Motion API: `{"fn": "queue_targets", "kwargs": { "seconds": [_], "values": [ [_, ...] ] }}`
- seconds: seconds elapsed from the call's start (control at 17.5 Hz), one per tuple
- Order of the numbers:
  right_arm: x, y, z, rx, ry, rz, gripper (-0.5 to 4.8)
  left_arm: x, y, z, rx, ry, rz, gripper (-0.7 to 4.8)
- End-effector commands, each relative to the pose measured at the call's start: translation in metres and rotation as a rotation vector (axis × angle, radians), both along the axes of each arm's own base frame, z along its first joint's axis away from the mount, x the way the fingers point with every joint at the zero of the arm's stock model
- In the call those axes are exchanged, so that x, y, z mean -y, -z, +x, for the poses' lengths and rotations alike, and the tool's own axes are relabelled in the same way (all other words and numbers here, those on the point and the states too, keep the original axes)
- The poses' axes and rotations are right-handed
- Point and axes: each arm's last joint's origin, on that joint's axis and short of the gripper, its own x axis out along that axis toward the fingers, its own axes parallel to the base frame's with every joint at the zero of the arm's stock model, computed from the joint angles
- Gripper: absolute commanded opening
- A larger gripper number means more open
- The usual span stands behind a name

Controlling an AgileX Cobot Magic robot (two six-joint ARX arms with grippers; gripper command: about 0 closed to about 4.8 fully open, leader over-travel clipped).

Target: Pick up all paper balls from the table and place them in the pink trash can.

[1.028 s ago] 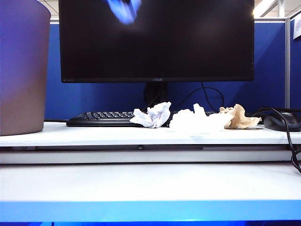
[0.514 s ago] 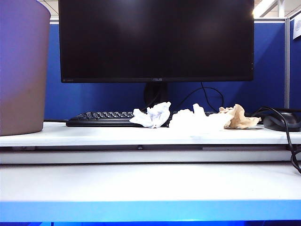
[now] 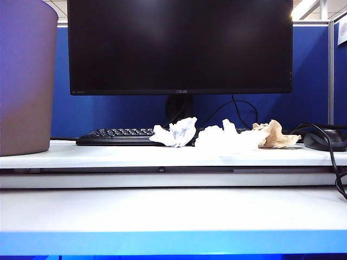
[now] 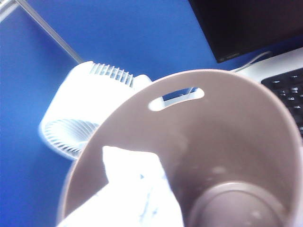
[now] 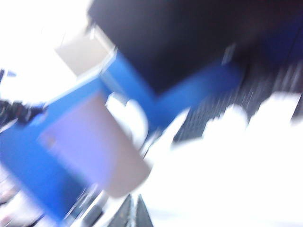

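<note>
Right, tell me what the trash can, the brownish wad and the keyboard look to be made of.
Pink trash can: likely moulded plastic, smooth matte wall with a cut handle slot, seen from the left wrist view. Tan paper ball: crumpled paper, probably kraft or napkin stock, with sharp dull creases. Keyboard: black plastic, matte keys, as far as the exterior view shows.

Three paper balls (image 3: 225, 138) (two white), one pink trash can (image 3: 26, 81)

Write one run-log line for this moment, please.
left gripper: over pink trash can, white paper ball in view | table: three paper balls | right gripper: unseen
</note>
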Motion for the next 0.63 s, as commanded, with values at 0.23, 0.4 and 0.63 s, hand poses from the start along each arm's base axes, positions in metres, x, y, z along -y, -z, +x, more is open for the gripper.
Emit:
{"fn": "queue_targets", "kwargs": {
  "seconds": [0.23,0.4,0.63],
  "values": [
    [-0.006,0.005,-0.005,-0.144,-0.292,0.034,-0.05,0.005,0.004,0.007,-0.024,0.040,0.003,3.10],
    [-0.006,0.005,-0.005,-0.154,-0.329,0.030,-0.05,-0.002,0.006,0.014,-0.034,0.006,0.010,3.49],
    [-0.006,0.003,-0.005,-0.125,-0.302,0.036,-0.05,-0.005,0.002,0.020,0.016,0.057,-0.076,3.76]
  ]
}}
